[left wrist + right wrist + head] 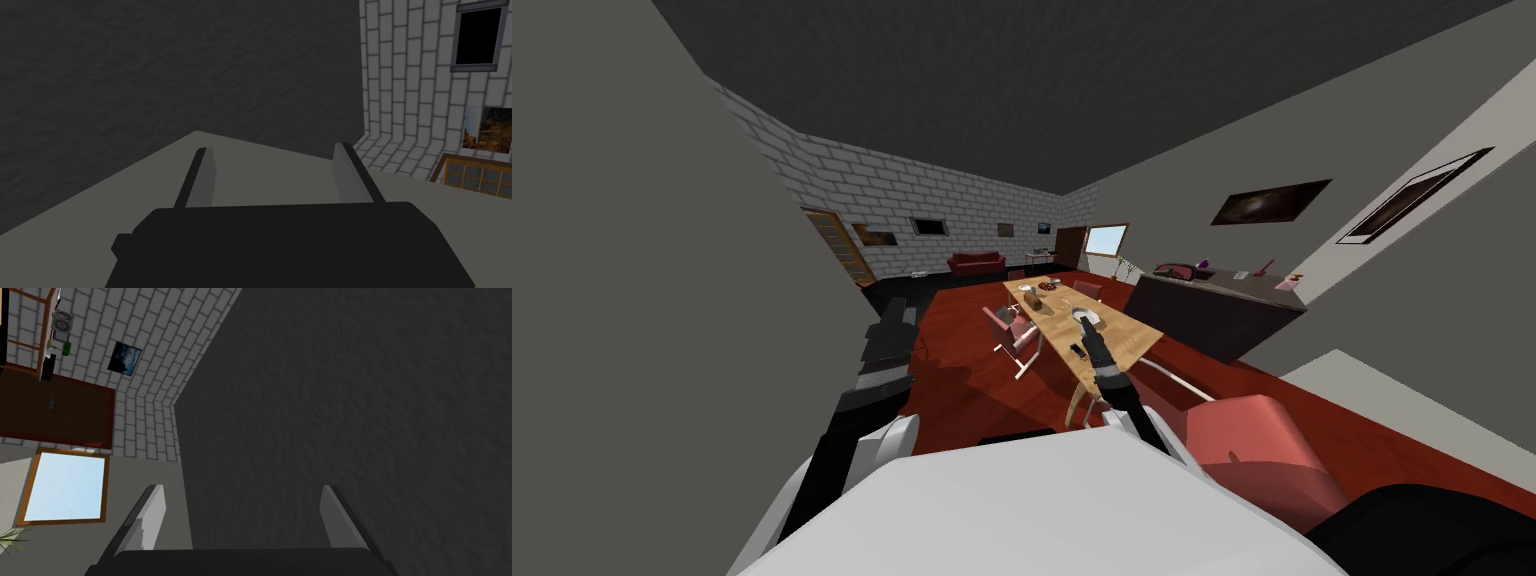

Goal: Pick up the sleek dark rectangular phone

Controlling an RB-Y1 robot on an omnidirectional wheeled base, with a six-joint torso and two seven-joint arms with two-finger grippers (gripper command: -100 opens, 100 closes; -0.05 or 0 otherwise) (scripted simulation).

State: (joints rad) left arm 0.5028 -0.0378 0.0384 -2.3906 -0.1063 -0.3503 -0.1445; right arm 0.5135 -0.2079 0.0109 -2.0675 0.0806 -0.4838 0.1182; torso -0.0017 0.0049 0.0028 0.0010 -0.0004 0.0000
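My left gripper [272, 147] is wide open and empty. On the near end of the wooden table [1132, 335], the dark phone [1078, 350] lies just beside my right forearm, too small to tell its long axis. Beyond it, my right gripper [240, 488] is also wide open and empty.

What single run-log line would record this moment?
phase: pre-grasp | phone: on table, untouched | left tool: open | right tool: open

Table [1127, 335] bare beside the phone [1078, 350], open from above. Pink chair [1010, 328] crowds the left side; red armchair [1257, 450] sits near the right corner.
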